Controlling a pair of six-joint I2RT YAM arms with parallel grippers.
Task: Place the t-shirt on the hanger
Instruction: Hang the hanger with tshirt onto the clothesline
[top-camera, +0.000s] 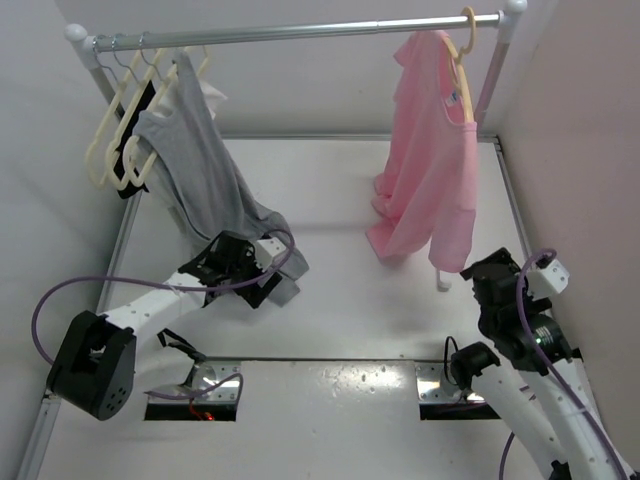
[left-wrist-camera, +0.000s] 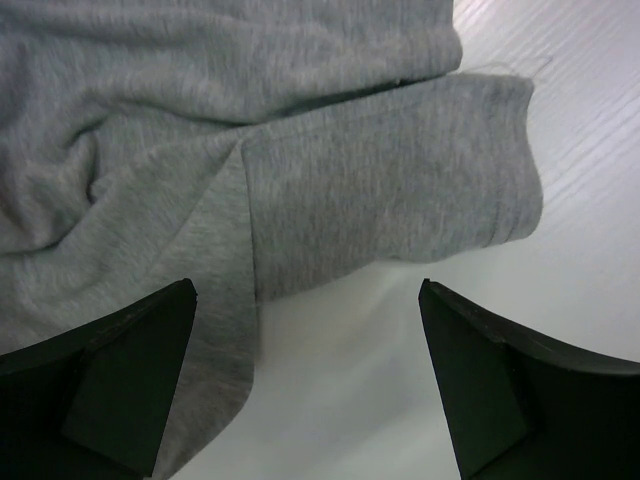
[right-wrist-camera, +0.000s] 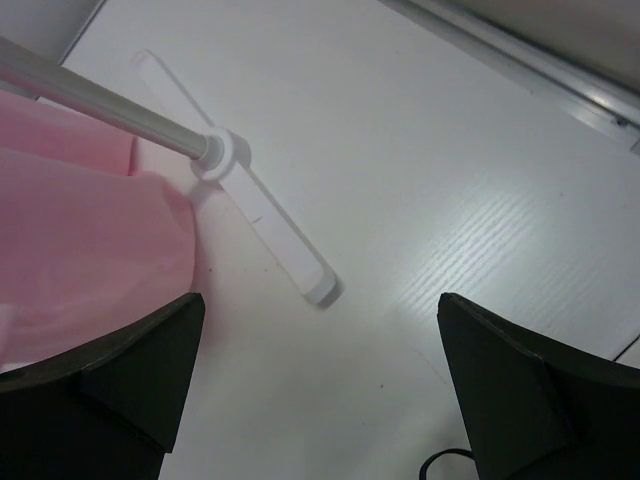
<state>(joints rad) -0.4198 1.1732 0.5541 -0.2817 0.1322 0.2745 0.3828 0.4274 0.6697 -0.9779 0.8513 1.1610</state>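
The light pink t-shirt (top-camera: 430, 160) hangs on the peach-tan hanger (top-camera: 462, 62), hooked on the rail at the right; its hem reaches the table. It also shows at the left edge of the right wrist view (right-wrist-camera: 80, 250). My right gripper (right-wrist-camera: 320, 330) is open and empty, well above the table right of the t-shirt (top-camera: 490, 285). My left gripper (left-wrist-camera: 305, 330) is open and empty, over the lower edge of the grey sleeveless garment (left-wrist-camera: 300, 150), at the left middle of the top view (top-camera: 235, 265).
The metal rail (top-camera: 300, 32) spans the back; its right post stands on a white foot (right-wrist-camera: 255, 215). Several cream-white hangers (top-camera: 120, 140) and the grey garment (top-camera: 200, 170) hang at the left. White walls enclose the table on three sides.
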